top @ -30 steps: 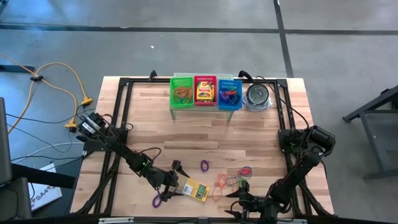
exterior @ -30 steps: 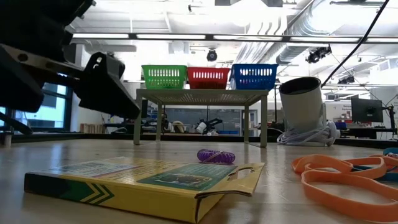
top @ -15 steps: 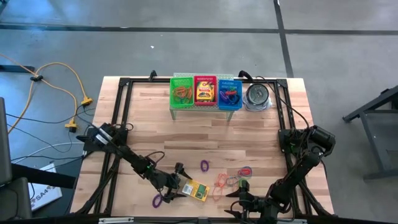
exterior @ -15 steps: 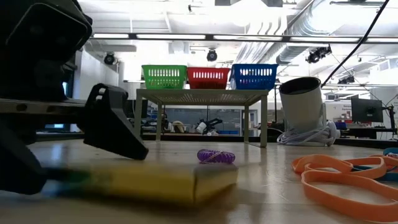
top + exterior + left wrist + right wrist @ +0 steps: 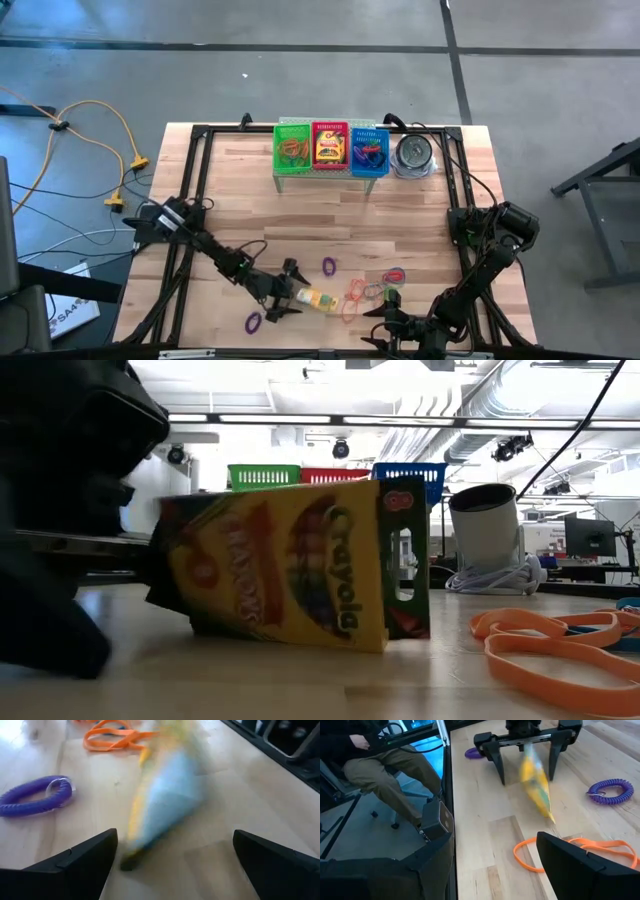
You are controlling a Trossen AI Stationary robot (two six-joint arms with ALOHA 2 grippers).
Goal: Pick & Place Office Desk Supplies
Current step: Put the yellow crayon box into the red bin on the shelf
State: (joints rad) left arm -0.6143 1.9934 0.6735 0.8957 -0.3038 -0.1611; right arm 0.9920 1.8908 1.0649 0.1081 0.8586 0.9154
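flat yellow-and-green crayon box (image 5: pixel 311 298) now tipping up on edge, no longer lying flat | left gripper (image 5: pixel 288 291) straddling it, jaws wide, no grip yet | right gripper (image 5: pixel 392 322) waiting, partly open, empty

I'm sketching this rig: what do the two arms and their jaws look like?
Both arms are dark, jointed and slim, with black cables looped alongside. The left gripper is a black crossbar carrying two tapered, wedge-like jaws; the right gripper looks equally dark. White markings are visible on the left arm's upper link.

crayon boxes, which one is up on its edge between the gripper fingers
The crayon box on the table's front edge, tipped up between the open left gripper fingers. The other crayon box lies in the red basket.
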